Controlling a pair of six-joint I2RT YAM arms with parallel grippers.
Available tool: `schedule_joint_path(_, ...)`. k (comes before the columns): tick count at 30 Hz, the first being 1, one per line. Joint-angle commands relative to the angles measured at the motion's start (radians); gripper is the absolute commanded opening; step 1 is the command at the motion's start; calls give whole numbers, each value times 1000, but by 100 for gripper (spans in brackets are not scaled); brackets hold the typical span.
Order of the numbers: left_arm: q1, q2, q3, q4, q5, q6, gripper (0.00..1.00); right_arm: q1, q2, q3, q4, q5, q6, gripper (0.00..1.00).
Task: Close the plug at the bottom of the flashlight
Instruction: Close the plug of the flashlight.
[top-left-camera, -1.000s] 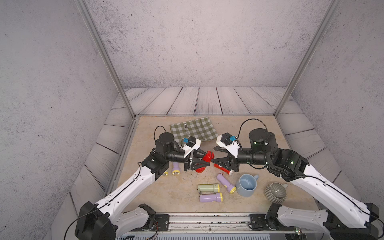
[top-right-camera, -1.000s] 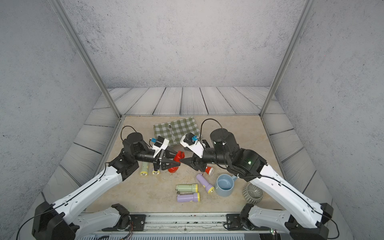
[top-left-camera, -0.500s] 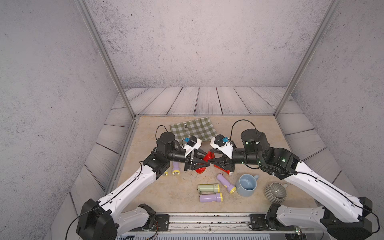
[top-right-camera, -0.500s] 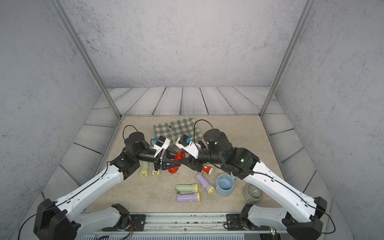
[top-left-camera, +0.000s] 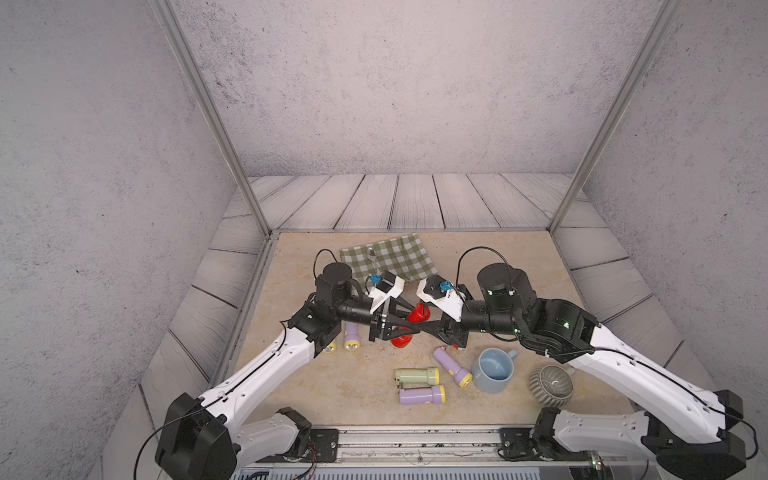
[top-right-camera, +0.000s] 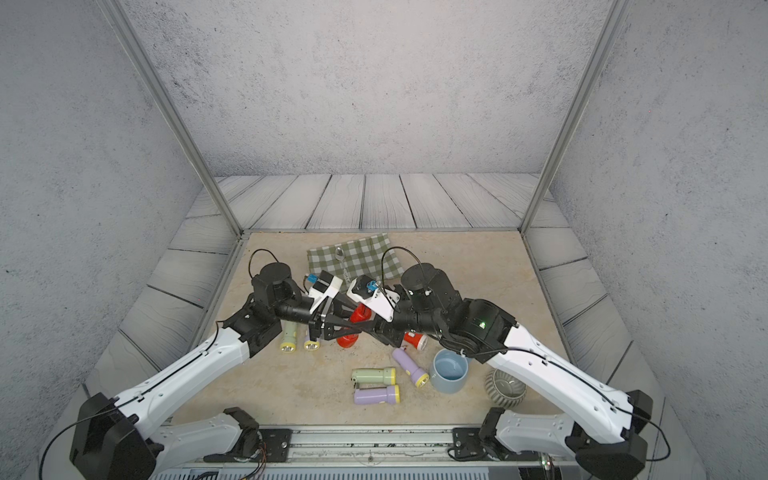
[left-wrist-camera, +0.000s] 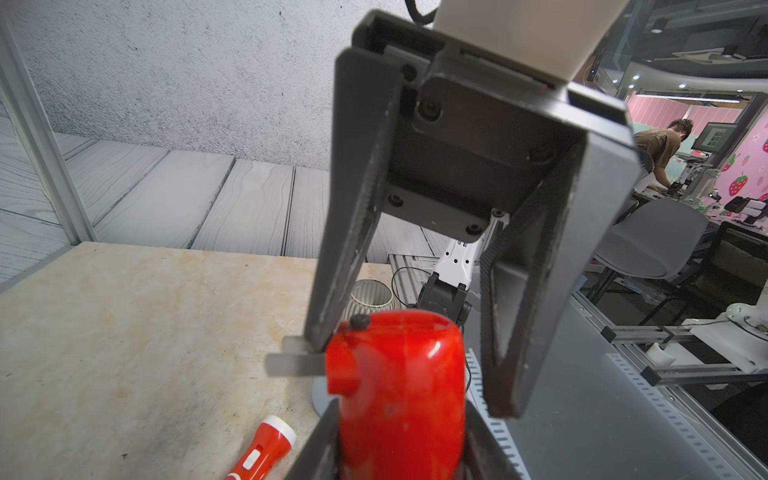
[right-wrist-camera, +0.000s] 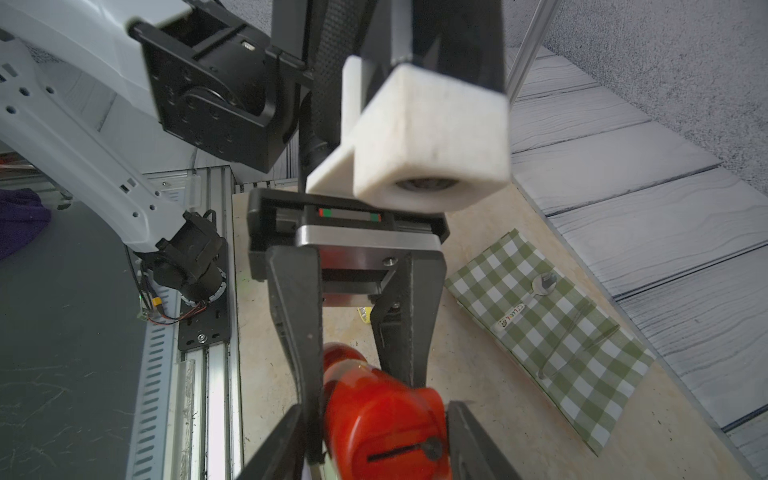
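Beige stone-patterned tabletop (top-left-camera: 316, 386) is enclosed by grey textured walls and pale plank panels. Near its middle, the red flashlight (left-wrist-camera: 399, 374) is held off the surface, its body clamped between the closed fingers of the left gripper (right-wrist-camera: 363, 399). At the flashlight's free end the plug (left-wrist-camera: 295, 363) is seen folded out, its grey blades projecting sideways. The right gripper (left-wrist-camera: 411, 374) is set over that end with its fingers apart: one fingertip is touching the corner where the blades emerge, while the other is kept just clear of the opposite side. The two grippers are pointed at each other, roughly level. The left arm (top-left-camera: 266, 370) is stretched from its base at the near left edge forward and inward; the right arm (top-left-camera: 623, 365) is mirrored from the near right. A second red flashlight (left-wrist-camera: 259, 449) is laid on the table close beneath. Toward the near edge, a green flashlight (top-left-camera: 417, 376) and a purple flashlight (top-left-camera: 422, 395) are laid side by side, with a blue mug (top-left-camera: 493, 370) and a grey ribbed bowl (top-left-camera: 550, 384) to their right. At the far side a green checked cloth (top-left-camera: 399, 259) is spread, with a spoon (top-left-camera: 371, 254) on it.
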Motion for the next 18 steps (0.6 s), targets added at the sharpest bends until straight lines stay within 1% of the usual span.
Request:
schedule_joint_path(1,6,-6,36,20,12,0,0,5,-21,26,-22,38,-19,57)
schedule_joint_path(7,5,-3,35,20,19,2,0,4,-36,32,-27,47,-21,56)
schedule_joint_path(11,6,0,34,20,19,1,0,5,-50,35,-25,53,-23,54)
schedule_joint_path(18,6,3,34,20,10,-3,0,8,-30,50,-33,14,2,52)
